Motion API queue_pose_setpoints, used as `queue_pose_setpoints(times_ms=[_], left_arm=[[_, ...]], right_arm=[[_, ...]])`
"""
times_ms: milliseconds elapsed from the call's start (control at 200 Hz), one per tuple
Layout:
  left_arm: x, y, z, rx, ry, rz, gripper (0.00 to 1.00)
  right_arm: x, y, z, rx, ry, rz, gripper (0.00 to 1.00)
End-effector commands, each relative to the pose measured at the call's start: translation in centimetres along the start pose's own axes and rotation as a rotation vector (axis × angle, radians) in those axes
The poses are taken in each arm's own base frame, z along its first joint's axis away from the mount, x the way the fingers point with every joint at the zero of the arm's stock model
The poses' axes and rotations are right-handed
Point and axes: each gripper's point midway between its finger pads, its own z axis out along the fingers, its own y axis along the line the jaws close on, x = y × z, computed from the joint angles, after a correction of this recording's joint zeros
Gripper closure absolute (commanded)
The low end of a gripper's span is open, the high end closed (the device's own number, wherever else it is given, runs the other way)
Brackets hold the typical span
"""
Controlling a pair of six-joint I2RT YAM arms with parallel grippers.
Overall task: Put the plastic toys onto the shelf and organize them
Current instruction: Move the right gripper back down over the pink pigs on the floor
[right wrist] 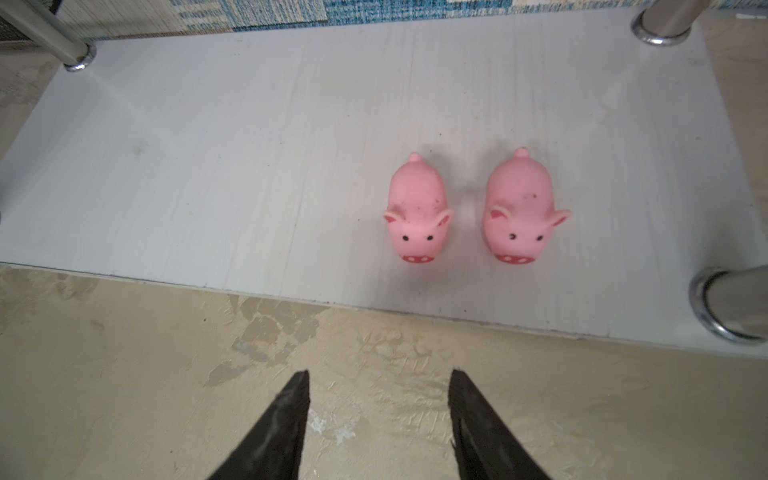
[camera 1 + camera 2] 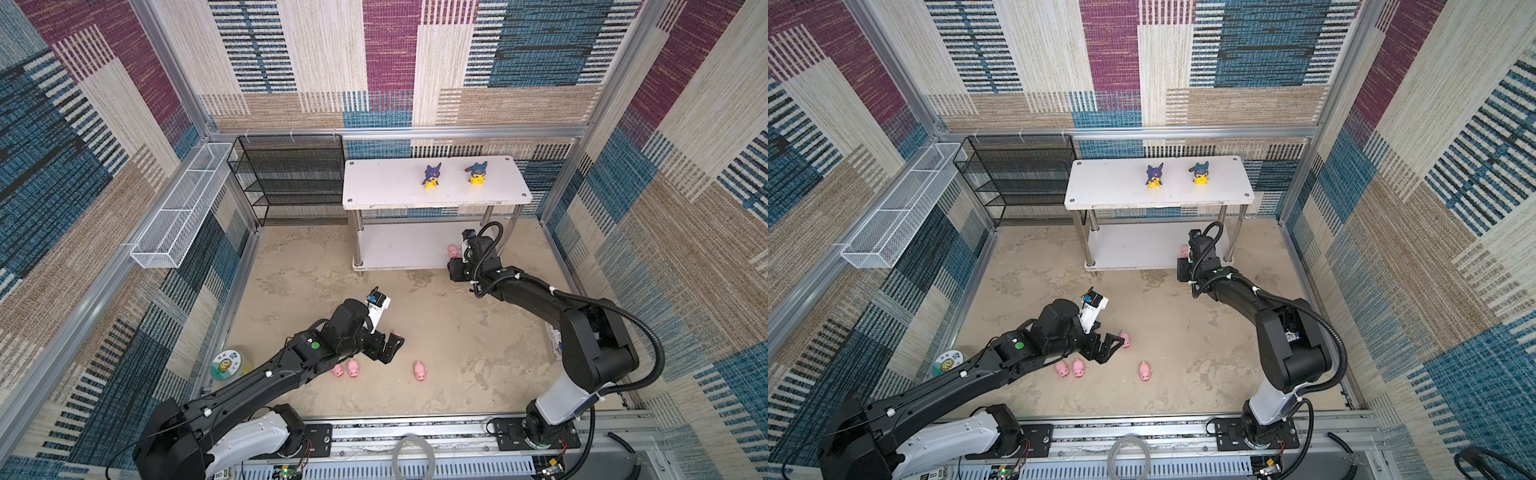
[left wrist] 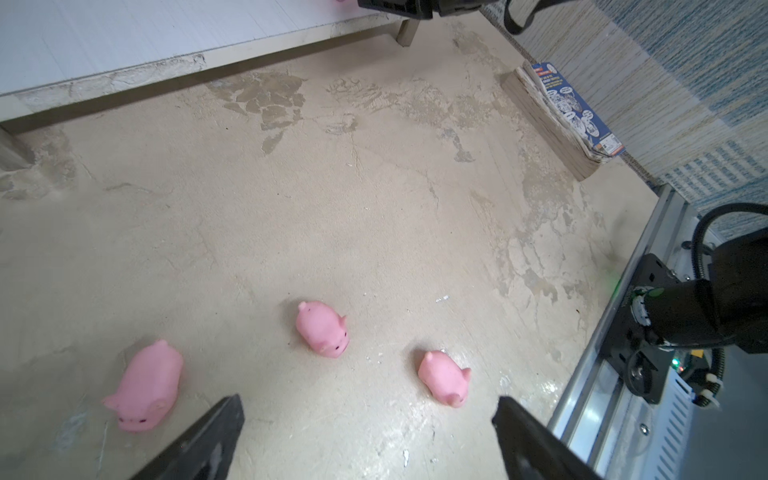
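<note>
Status: the shelf (image 2: 386, 189) sits upper centre-right in both top views, a white top board over a lower tier (image 2: 399, 249) on chrome legs. The black mesh rack (image 2: 291, 178) on its left and the white wire basket (image 2: 174, 216) on the left wall aren't our targets. The left gripper (image 2: 392, 347) is at lower centre, well above the floor, fingers spread wide with nothing between them. The right gripper (image 2: 455, 268) is at the front right edge of the lower tier, fingers partly apart and empty. In the right wrist view its tips sit over the floor just short of the board. Done, as we read it: the purple-hooded figurine (image 2: 432, 175) and the blue-hooded figurine (image 2: 477, 172) stand upright on the top board, right of centre and apart. Two pigs stand side by side on the lower tier, snouts toward the front edge: the inner shelf pig (image 1: 417, 212) and the outer shelf pig (image 1: 521, 208). Left to do: four pigs we can see on the floor. There's a close pair of pigs (image 2: 353, 368) at lower centre and a lone pig (image 2: 420, 370) to their right. The near pig (image 2: 1125, 338) is well below the left fingertips; it's not touching. So we judge it about half done, with the near pig the obvious next pick. The green-lidded jar (image 2: 226, 365) at lower left stays put.
</note>
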Motion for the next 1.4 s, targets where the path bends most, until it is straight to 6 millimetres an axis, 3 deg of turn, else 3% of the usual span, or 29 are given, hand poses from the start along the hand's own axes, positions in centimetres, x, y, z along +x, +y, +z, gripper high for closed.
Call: queue_pose_setpoints(times_ms=[0,290,556,746,947,1392], left_arm=[[0.0,0.4,-0.6,-0.020,-0.025,-0.036,0.00],[1.9,1.1,-1.9,-0.030,-0.047,-0.098,0.00],[3.6,1.7,-3.5,-0.034,-0.087,-0.150,0.00],[4.5,1.7,-3.8,-0.017,-0.093,-0.179,0.00],[5.1,1.8,-3.8,-0.014,-0.094,-0.196,0.00],[6.1,2.1,-3.6,-0.021,-0.086,-0.219,0.00]], right_arm=[[-0.4,0.6,-1.4,-0.026,-0.041,0.018,0.43],[2.9,2.5,-4.2,-0.059,-0.022,-0.006,0.42],[5.9,5.4,-8.0,-0.153,-0.018,0.000,0.42],[9.2,7.9,-10.6,-0.221,0.017,-0.003,0.41],[13.5,9.6,-11.7,-0.258,0.075,0.006,0.41],[19.8,12.9,-13.3,-0.335,0.155,0.021,0.43]])
